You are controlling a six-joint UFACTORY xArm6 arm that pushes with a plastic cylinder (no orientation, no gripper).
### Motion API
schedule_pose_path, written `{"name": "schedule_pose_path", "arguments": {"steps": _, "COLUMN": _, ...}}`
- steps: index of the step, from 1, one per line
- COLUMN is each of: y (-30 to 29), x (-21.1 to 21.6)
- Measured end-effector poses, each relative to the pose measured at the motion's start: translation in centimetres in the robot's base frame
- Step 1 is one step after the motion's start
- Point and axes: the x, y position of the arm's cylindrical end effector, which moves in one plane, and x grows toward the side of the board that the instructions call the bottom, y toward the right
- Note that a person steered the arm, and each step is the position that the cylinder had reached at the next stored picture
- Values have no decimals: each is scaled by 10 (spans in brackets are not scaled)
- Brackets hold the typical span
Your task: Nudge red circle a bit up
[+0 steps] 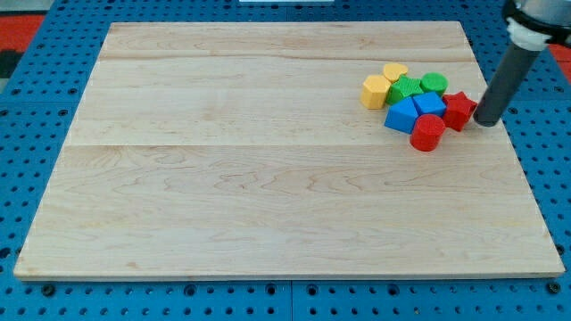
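Note:
The red circle (427, 133), a short red cylinder, stands on the wooden board (268, 178) at the bottom of a tight cluster on the view's right. Just above it lie two blue blocks, one to the left (403, 116) and one to the right (430, 103). A red star-like block (459, 110) sits to its upper right. My tip (487, 122) rests on the board right of the red star block, about touching it, and to the right of and slightly above the red circle.
Further up in the cluster are two yellow blocks (376, 91) (395, 72), a green star-like block (406, 88) and a green round block (434, 84). The board's right edge (517, 152) runs close to my tip. Blue pegboard (36, 107) surrounds the board.

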Motion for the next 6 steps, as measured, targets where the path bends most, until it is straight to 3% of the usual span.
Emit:
{"name": "schedule_pose_path", "arguments": {"steps": 2, "y": -45, "x": 0}}
{"name": "schedule_pose_path", "arguments": {"steps": 5, "y": -10, "x": 49}}
{"name": "schedule_pose_path", "arguments": {"steps": 6, "y": -37, "x": 66}}
